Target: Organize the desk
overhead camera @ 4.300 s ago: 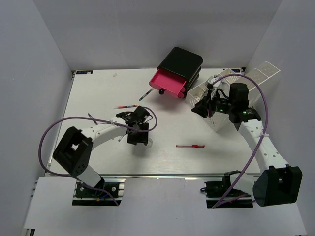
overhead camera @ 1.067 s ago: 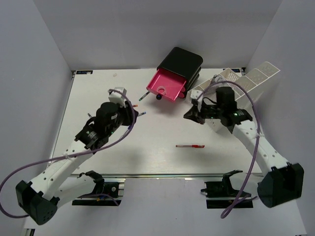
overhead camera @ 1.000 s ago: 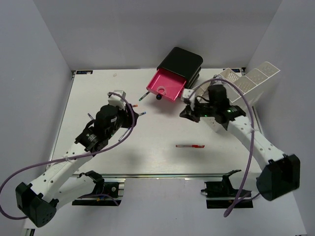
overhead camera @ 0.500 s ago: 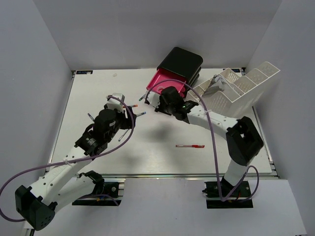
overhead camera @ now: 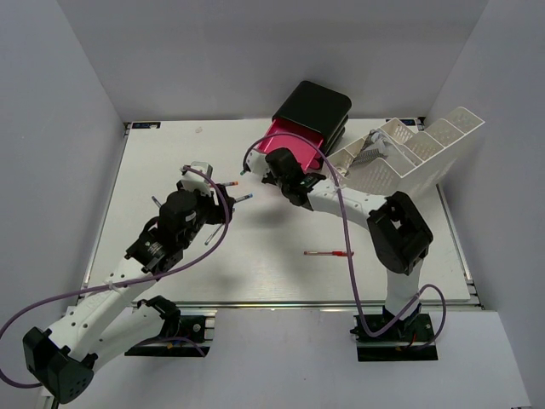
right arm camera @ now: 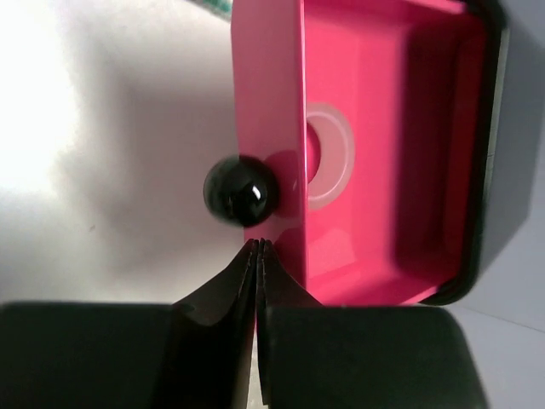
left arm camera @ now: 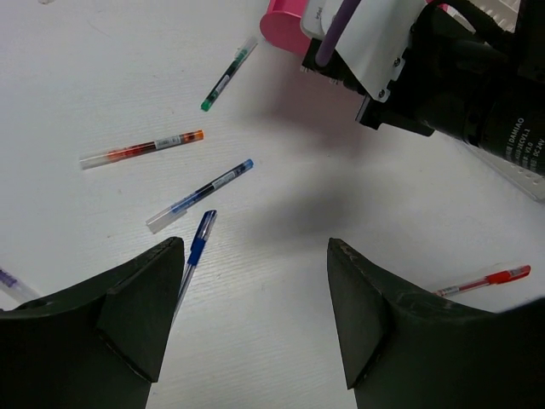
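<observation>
Sitting open on the desk (overhead camera: 157,158), the pink drawer (right arm camera: 383,128) holds one clear ring (right arm camera: 343,158)

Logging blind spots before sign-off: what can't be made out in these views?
Top view: drawer knob, covered by the right arm.
Left wrist view: purple pen, cut off by the left edge and a finger.
Right wrist view: pale ring in the pink drawer, too blurred to identify.
Top view: white tray contents, too small.

Top high over desk (overhead camera: 153,162); both wrists see drawer (right arm camera: 392,102).
</observation>
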{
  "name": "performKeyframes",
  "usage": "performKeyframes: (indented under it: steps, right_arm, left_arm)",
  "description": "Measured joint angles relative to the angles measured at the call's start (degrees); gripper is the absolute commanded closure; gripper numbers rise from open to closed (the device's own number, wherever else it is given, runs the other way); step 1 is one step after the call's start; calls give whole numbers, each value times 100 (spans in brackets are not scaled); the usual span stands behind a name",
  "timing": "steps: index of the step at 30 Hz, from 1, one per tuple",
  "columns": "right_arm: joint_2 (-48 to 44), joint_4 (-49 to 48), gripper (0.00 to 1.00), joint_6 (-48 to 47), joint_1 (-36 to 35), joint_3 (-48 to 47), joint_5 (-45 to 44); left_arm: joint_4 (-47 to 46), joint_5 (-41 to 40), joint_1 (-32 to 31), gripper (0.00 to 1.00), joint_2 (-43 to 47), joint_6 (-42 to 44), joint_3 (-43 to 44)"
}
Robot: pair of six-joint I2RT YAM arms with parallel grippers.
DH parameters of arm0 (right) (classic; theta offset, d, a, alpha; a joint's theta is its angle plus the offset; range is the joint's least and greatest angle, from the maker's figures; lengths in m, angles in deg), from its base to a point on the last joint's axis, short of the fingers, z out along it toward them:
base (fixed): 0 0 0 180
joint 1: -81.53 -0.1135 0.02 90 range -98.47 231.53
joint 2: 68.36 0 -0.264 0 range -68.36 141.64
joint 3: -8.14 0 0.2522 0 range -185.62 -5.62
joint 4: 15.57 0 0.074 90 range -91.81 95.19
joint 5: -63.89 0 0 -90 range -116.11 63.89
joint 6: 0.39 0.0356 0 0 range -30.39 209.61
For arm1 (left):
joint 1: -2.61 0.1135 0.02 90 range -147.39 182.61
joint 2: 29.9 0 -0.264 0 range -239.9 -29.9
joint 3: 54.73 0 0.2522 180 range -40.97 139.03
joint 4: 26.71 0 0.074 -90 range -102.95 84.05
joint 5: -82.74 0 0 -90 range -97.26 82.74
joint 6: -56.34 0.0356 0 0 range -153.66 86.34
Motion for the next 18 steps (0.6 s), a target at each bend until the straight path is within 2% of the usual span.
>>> performKeyframes:
  steps: [8, 18]
  right_arm:
    - [321, -223, 95, -168, 15, -505, -402]
    - [896, -61, 97, -203, 251, -1596, -555]
  left_arm:
    - [0, -44, 0, 22, 48, 2, 0]
    - [0, -127, 0, 22, 83, 2, 0]
